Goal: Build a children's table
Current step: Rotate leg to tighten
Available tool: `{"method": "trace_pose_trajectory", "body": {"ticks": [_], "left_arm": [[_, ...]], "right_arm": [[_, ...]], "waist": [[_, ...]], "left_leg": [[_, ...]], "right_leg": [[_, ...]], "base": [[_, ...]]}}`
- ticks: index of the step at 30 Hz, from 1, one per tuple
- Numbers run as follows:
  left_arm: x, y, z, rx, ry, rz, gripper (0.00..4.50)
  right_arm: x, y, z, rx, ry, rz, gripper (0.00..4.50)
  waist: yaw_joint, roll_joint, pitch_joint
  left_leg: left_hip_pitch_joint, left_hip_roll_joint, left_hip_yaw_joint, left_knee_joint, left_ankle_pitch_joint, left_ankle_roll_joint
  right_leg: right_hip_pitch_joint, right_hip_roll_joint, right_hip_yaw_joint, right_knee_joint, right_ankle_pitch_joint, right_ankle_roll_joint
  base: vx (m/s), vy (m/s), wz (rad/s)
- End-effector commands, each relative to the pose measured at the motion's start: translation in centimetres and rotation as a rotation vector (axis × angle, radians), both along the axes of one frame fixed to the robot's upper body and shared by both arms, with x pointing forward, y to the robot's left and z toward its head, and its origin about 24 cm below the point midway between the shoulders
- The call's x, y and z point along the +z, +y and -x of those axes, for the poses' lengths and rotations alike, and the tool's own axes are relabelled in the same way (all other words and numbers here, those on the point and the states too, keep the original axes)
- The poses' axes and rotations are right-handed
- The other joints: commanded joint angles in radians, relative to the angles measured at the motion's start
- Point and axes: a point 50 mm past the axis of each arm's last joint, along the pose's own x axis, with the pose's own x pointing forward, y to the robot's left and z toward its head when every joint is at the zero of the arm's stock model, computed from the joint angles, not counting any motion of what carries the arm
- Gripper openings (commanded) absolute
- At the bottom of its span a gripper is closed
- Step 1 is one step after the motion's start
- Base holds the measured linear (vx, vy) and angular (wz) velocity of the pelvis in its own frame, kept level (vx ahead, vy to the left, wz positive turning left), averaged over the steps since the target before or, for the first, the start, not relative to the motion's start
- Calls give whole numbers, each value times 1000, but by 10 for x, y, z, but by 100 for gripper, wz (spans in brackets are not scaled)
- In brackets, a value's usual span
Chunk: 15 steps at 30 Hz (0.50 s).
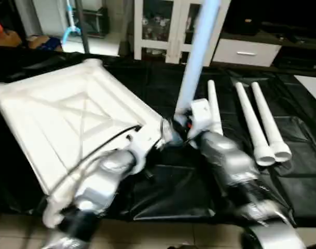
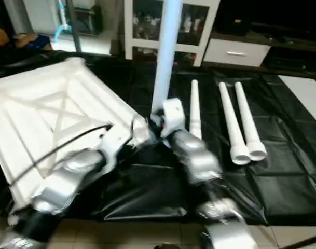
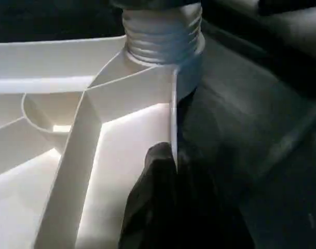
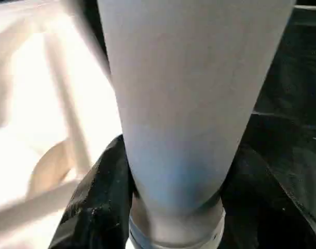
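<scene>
The standing leg is cut off at the top, and its foot is hidden behind the right claw, which is clasped around it at the tabletop's near corner. The ribbed tabletop is laid upside down on the black-covered desk, its edge pinched by the left claw. Three spare legs are laid alongside.

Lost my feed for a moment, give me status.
Left gripper shut on table top rim. Right gripper around upright leg at corner socket. Three legs lie spare.
</scene>
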Motion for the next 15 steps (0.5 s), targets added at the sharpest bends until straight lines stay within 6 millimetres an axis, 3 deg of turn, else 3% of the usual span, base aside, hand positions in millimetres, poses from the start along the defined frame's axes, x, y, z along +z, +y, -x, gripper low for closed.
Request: {"method": "trace_pose_trajectory", "body": {"ticks": [1, 6, 12, 13, 15], "left_arm": [[4, -8, -2, -5, -20, -10, 0], [4, -7, -5, 19, -33, -19, 0], [3, 3, -2, -36, -63, -21, 0], [3, 3, -1, -50, -68, -20, 0], [2, 12, 5, -126, -82, -24, 0]], "right_arm": [[-35, -5, 10, -69, 138, 85, 195], [-25, 17, 4, -63, 64, 91, 195], [-12, 21, 3, 74, -65, 48, 194], [-11, 20, 3, 85, -77, 48, 250], [-2, 12, 6, 152, -145, 50, 263]], "waist": [[1, 18, -51], [-3, 8, -53], [-4, 10, -55], [-1, 10, -56], [0, 11, -58]], "left_leg": [[2, 6, -11, -77, -355, -27], [1, 7, -10, -79, -366, -15], [-5, 9, -8, -80, -346, 0], [-7, 10, -7, -81, -328, 4], [-11, 11, -6, -82, -292, 6]], "right_leg": [[37, -45, 25, -105, -509, -50], [37, -45, 26, -102, -490, -52], [42, -46, 30, -95, -442, -71], [45, -47, 32, -92, -413, -79], [50, -47, 34, -83, -364, -98]], "base": [[0, 0, 0], [0, 0, 0], [0, 0, 0], [0, 0, 0], [0, 0, 0]]}}
